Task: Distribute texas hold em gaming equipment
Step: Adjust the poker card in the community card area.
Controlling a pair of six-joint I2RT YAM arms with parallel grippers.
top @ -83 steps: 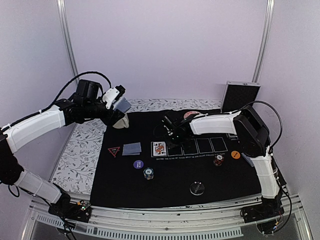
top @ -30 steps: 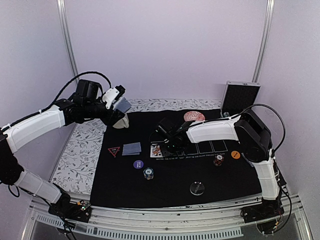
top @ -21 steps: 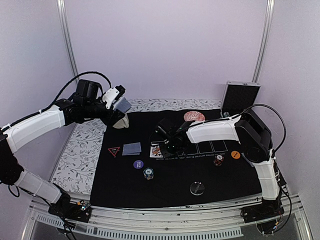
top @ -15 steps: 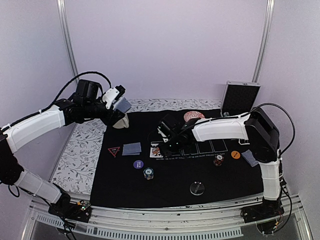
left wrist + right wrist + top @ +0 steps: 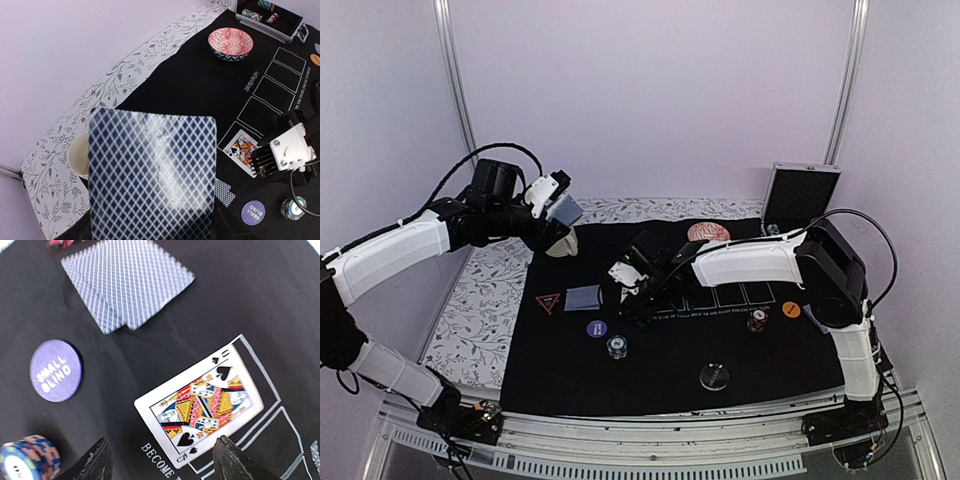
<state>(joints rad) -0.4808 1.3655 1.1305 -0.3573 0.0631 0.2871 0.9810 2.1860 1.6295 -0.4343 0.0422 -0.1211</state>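
R: right gripper fingers apart, over face-up white queen-of-spades card flat on black cloth mat | L: left gripper clamped on blue-checked-back cards

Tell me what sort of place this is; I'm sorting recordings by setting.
Likely a robot test booth set up as a poker table: plain pale walls with metal posts, a black mat printed with card boxes, a face-up spade card, and a Small Blind disc.
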